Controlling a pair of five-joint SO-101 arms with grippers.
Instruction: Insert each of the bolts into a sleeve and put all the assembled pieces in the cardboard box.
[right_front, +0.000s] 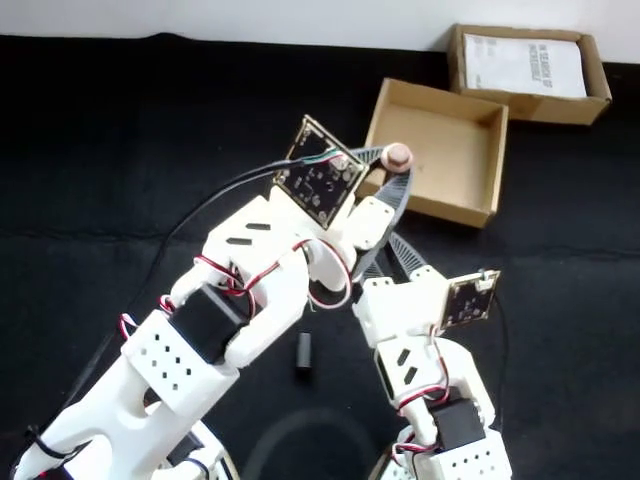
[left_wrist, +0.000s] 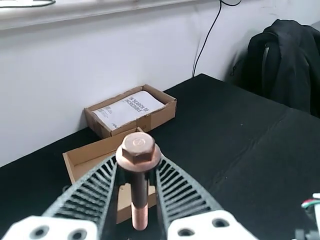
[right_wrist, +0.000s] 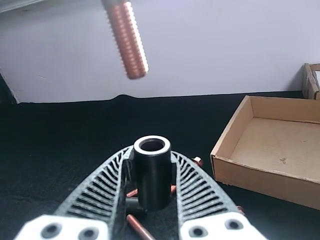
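Above the black table, beside the empty cardboard box (right_front: 445, 150), the left gripper (left_wrist: 138, 167) clamps a copper bolt (left_wrist: 138, 150) head up, threads pointing down. The right gripper (right_wrist: 152, 155) pinches a black sleeve (right_wrist: 150, 182) with its bore facing up. The bolt tip hangs above the bore, apart and seemingly a bit off axis. Step in hand: insertion, not yet begun. The next move calls for centring the tip, then lowering it straight. A spare sleeve (right_front: 304, 352) and loose bolts (right_wrist: 137, 227) lie on the table.

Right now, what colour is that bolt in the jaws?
The bolt is copper-coloured, clearest in the left wrist view.
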